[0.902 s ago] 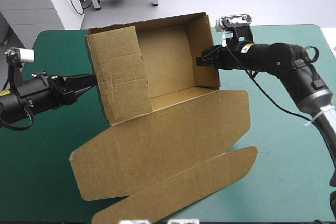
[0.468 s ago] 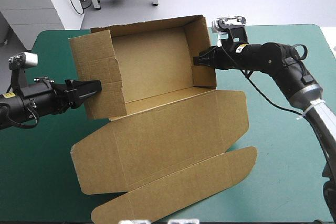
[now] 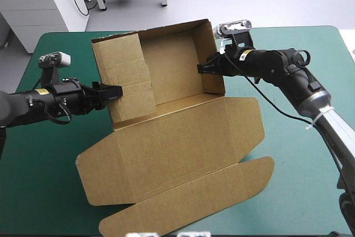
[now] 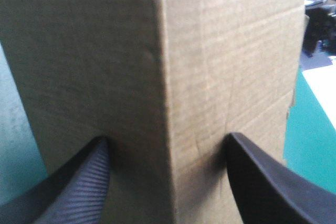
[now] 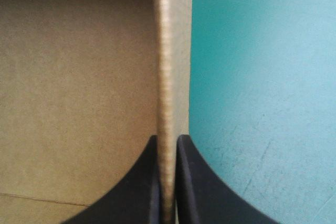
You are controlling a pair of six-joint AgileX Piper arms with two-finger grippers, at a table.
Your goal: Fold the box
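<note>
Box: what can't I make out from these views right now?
1. High view: the box floor behind the left wall, hidden by that raised wall.
2. Left wrist view: the left wall fills it; whether the open left gripper touches it is unclear.
3. Right wrist view: the right gripper clamps the right wall edge-on; the box's left side is cut off.

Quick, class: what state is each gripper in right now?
Left gripper: open, astride a corner of the box.
Right gripper: shut on the box wall.

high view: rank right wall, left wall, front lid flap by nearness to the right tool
1. right wall, clamped in the right tool
2. left wall, across the box
3. front lid flap, flat at the table's near edge
</note>
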